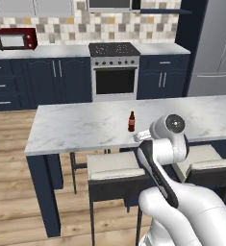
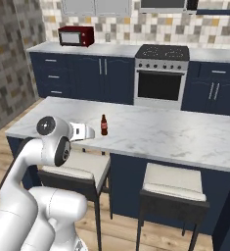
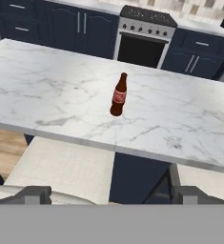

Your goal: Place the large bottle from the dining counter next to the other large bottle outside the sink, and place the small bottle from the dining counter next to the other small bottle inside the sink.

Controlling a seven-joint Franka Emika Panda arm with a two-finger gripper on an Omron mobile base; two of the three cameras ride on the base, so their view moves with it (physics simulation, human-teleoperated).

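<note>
A dark cola bottle (image 1: 131, 121) with a red label stands upright on the white marble dining counter (image 1: 76, 127), near its front edge. It also shows as the bottle (image 2: 104, 125) and, in the hand view, as the bottle (image 3: 118, 95) at the middle of the counter (image 3: 46, 90). My gripper (image 3: 112, 194) hovers in front of the counter edge above the stools, short of the bottle and a little lower. Its fingertips (image 3: 35, 193) are spread wide with nothing between them.
Two cushioned stools (image 1: 115, 166) (image 2: 172, 184) stand under the counter's front edge, right below my hand. Behind the counter are the oven and stove (image 1: 114, 72), dark blue cabinets, a red microwave (image 1: 16, 38) and a steel fridge (image 1: 215, 48).
</note>
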